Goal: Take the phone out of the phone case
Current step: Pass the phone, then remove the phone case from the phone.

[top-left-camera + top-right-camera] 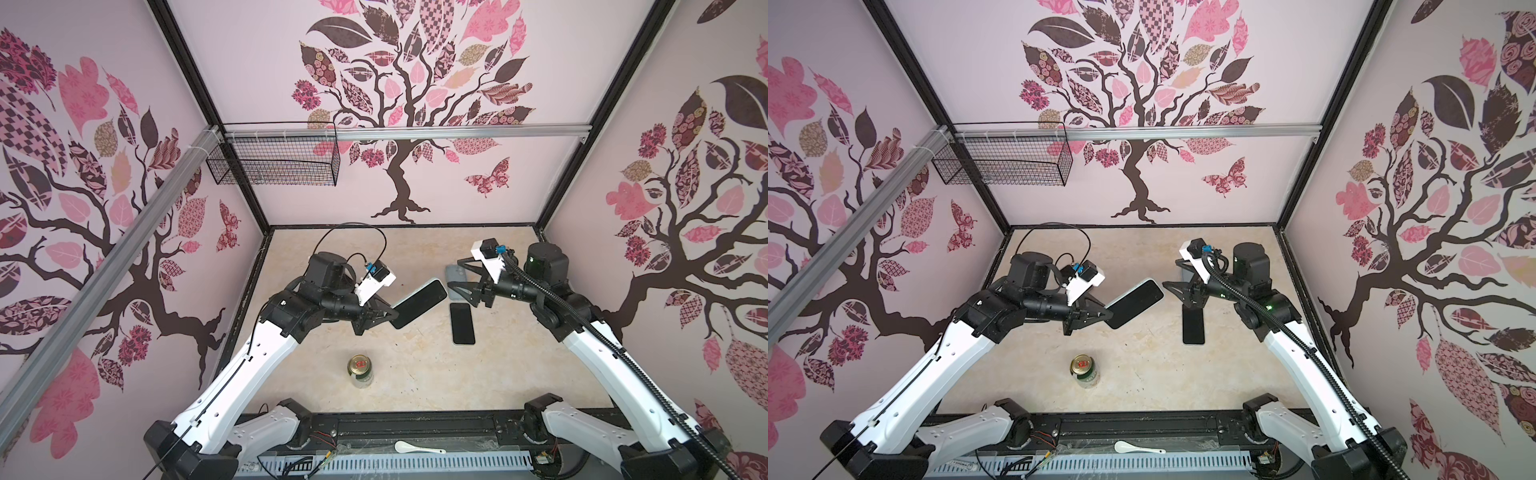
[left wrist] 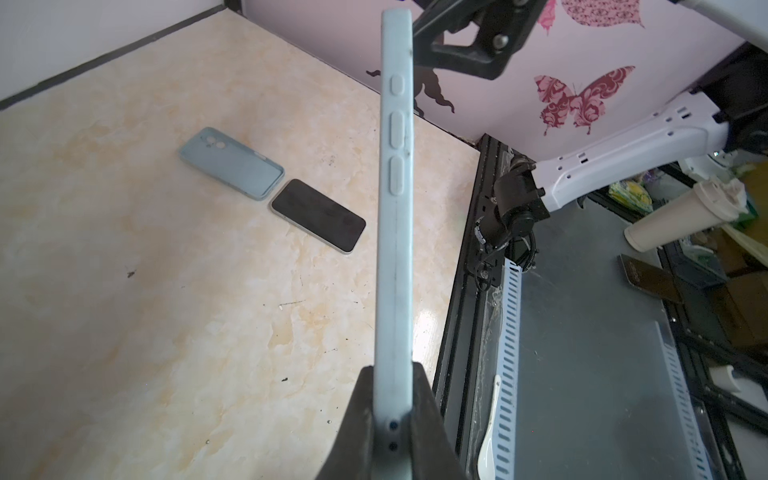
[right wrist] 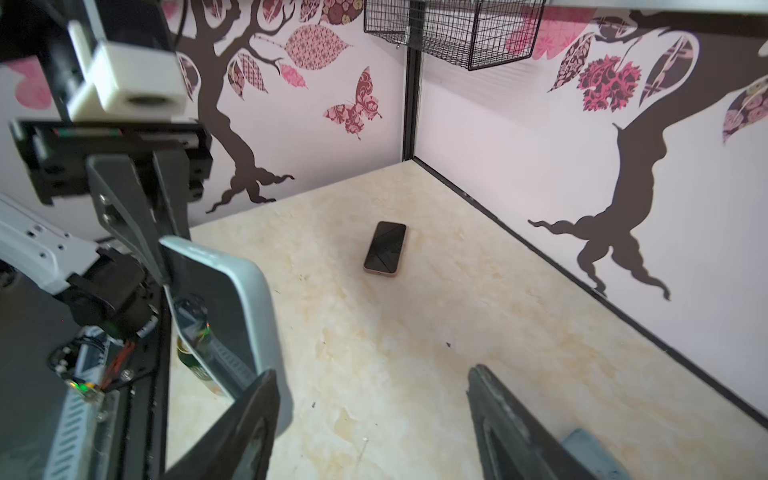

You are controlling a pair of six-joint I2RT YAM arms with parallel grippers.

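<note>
Over the far left corner a black wire basket [image 1: 274,162] hangs on the wall. Midway across, the left pincer [image 1: 386,316] is clamped on one end of the phone [image 1: 419,303], which sits in its pale blue case [image 2: 395,249], held clear of the marbled worktop [image 1: 415,374]. A can [image 1: 360,370] stands toward the front edge with open room around it. The right pincer [image 3: 372,372] stands apart by the phone's free end. Toward the right edge an empty blue case [image 2: 232,164] and a bare phone [image 1: 462,323] lie flat, end to end.
</note>
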